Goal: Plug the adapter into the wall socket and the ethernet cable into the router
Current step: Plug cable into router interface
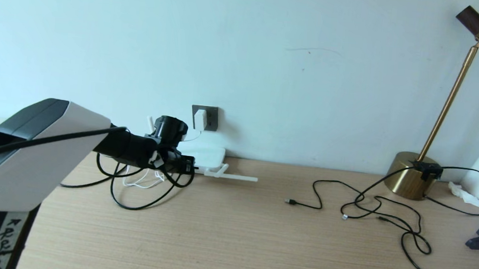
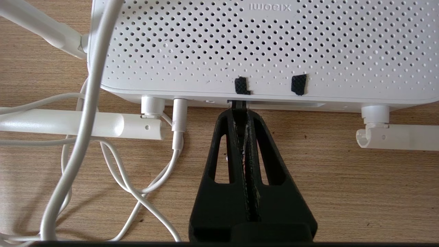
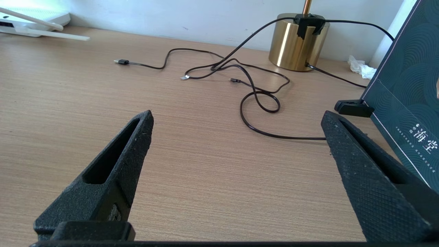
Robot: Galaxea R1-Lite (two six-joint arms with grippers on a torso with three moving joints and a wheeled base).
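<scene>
The white router (image 2: 260, 44) lies flat on the desk by the wall, also seen from the head camera (image 1: 205, 154). My left gripper (image 2: 239, 112) is shut on the ethernet cable's plug (image 2: 239, 104), whose tip sits in a port on the router's edge. The black ethernet cable (image 1: 138, 206) loops on the desk under my left arm. The white adapter (image 1: 200, 119) is seated in the dark grey wall socket (image 1: 210, 118), and its thin white cord (image 2: 85, 113) runs to the router. My right gripper (image 3: 236, 116) hangs open over bare desk.
A brass lamp (image 1: 409, 179) stands at the back right, with thin black USB cables (image 1: 372, 206) spread before it. A dark teal box (image 3: 408, 96) leans at the right edge. Some router antennas (image 2: 79, 125) are folded out sideways, but one stands up.
</scene>
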